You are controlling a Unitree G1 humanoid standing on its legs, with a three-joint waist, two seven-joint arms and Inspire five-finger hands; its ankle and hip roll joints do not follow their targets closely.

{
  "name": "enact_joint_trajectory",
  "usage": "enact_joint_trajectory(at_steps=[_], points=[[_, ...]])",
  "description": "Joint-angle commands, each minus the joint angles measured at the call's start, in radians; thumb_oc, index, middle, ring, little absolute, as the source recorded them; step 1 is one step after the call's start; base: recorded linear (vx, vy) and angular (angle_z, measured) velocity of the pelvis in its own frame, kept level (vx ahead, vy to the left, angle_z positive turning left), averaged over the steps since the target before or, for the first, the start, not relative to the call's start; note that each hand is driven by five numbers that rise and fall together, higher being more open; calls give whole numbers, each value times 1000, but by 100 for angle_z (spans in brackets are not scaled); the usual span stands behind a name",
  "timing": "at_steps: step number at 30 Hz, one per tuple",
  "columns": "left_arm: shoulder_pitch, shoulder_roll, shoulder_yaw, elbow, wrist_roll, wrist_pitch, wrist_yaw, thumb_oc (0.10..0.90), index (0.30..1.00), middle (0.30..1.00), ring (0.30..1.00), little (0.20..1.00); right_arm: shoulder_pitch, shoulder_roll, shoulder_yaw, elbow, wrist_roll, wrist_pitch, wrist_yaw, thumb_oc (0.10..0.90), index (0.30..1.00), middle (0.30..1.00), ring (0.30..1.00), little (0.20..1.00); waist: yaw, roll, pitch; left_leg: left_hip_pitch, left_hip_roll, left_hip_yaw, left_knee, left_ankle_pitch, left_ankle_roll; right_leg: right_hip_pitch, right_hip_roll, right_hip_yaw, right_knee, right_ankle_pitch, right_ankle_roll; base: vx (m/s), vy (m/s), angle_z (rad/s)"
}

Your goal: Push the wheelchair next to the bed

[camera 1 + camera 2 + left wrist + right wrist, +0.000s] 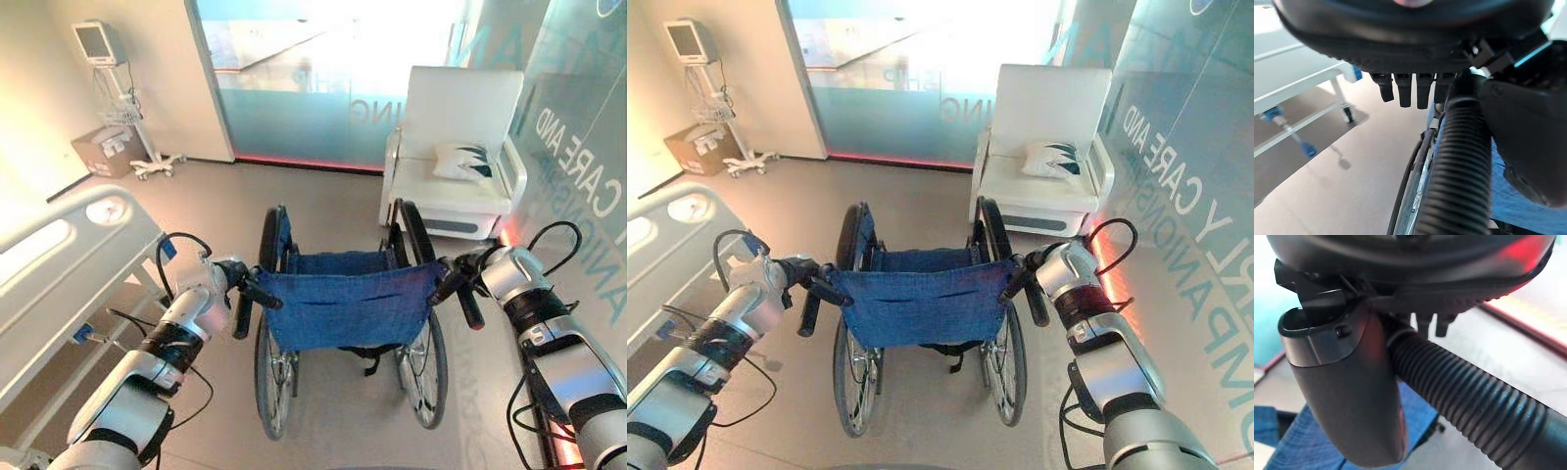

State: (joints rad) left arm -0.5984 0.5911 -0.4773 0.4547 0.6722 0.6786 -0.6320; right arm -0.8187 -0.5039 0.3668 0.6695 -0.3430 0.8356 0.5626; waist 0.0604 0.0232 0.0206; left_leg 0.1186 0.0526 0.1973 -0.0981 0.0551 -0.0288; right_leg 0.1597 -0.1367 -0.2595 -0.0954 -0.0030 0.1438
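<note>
The wheelchair (pixel 343 308), with a blue cloth back and large spoked wheels, stands in the middle of the floor, facing away from me. My left hand (pixel 227 274) is open over its left push handle (pixel 241 315), whose ribbed black grip (pixel 1459 166) runs under the palm. On the other side, my right hand (pixel 460 272) is open at the right push handle (pixel 471 308); the thumb (pixel 1347 396) lies over that ribbed grip (pixel 1469 396). The bed (pixel 59 264), white with a side rail, lies along the left, about an arm's width from the chair.
A white armchair (pixel 456 157) with a cushion stands ahead to the right, close to the wheelchair's front. A glass wall (pixel 588 147) runs along the right side. A monitor on a wheeled stand (pixel 103 44) and a cardboard box (pixel 103 149) sit at the far left.
</note>
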Motion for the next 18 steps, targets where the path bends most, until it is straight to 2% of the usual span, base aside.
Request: enact_joint_trajectory(at_steps=[1,5,9,14,15,16,17,18], points=[[117,4,-64,320,43,95,46,800,900,900,900,900,67,-19,137,96,-62,43,29,800,900,900,900,900,-5,-43,89,11,-49,-2,11,-51,13,-14,24,-17,8,55,-31,0,0,0],[143,-54,-46,385,-16,107,83,800,900,900,900,900,91,-6,126,64,-64,45,55,800,900,900,900,900,-10,-46,93,8,-47,-2,11,-49,12,-17,27,-12,8,54,-33,0,0,0],[175,-92,-35,432,-50,90,115,800,900,900,900,900,108,0,117,59,-67,34,68,800,900,900,900,900,-12,-47,95,6,-45,-3,11,-48,11,-19,28,-10,8,52,-34,0,0,0],[211,-134,-30,498,-132,7,211,800,900,900,900,900,113,8,117,56,-77,36,113,800,900,900,900,900,-15,-50,94,6,-42,4,11,-48,9,-21,31,-7,8,49,-38,0,0,0],[212,-138,-30,497,-139,2,214,800,900,900,900,900,112,9,118,58,-79,36,115,759,839,839,839,839,-14,-51,94,6,-41,4,11,-47,9,-21,30,-7,8,49,-39,0,0,0],[215,-144,-29,495,-156,-16,228,800,900,900,900,900,110,10,117,69,-97,35,137,635,653,653,653,653,-13,-51,94,5,-40,5,11,-47,8,-21,31,-9,8,49,-39,0,0,0],[216,-146,-29,495,-160,-17,232,800,900,900,900,900,110,10,117,72,-101,35,141,595,592,592,592,592,-13,-51,94,5,-40,6,11,-46,8,-22,31,-9,8,49,-39,0,0,0],[217,-149,-30,492,-170,-26,249,800,900,900,900,900,111,12,115,79,-110,31,143,442,364,364,364,364,-13,-50,94,5,-40,6,11,-46,7,-22,31,-9,8,49,-39,0,0,0]])
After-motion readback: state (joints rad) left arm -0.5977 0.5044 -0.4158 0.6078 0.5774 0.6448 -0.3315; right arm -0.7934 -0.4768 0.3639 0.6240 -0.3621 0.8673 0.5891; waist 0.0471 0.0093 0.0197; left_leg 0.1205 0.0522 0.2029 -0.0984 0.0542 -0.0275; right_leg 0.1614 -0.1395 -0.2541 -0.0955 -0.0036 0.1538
